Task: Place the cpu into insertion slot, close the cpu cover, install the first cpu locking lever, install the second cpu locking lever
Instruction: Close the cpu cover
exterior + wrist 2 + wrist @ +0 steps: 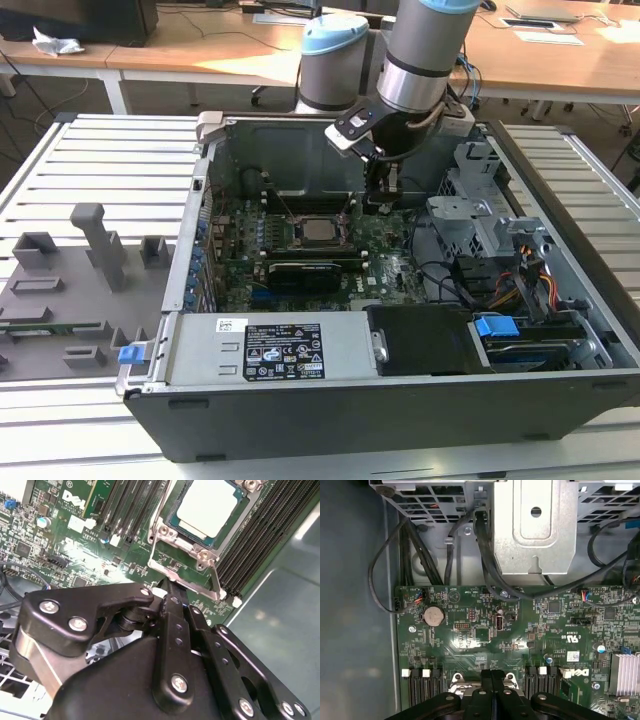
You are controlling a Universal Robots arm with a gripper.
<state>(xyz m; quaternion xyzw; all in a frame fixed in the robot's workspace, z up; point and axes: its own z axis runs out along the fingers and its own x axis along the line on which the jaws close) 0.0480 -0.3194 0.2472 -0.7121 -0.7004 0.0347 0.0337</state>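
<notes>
The cpu (320, 232) (207, 505) lies silver face up in the insertion slot (296, 233) on the green board. The cpu cover (159, 535), a silver frame, stands open, tilted up off the chip. A thin metal lever rod (216, 580) runs along the socket's near edge. My gripper (385, 197) (169, 587) (492, 675) hangs low over the board just off that edge, on the exterior view's right of the socket. Its black fingers (486, 680) are pressed together, with nothing seen between them.
Black memory slots (260, 535) flank the socket. A silver drive cage (535, 530) and black cables (485, 555) stand beyond the board, in the case's half on the exterior view's right (480, 215). The power supply (280, 350) fills the case front. A grey fixture tray (70, 290) lies at the exterior view's left.
</notes>
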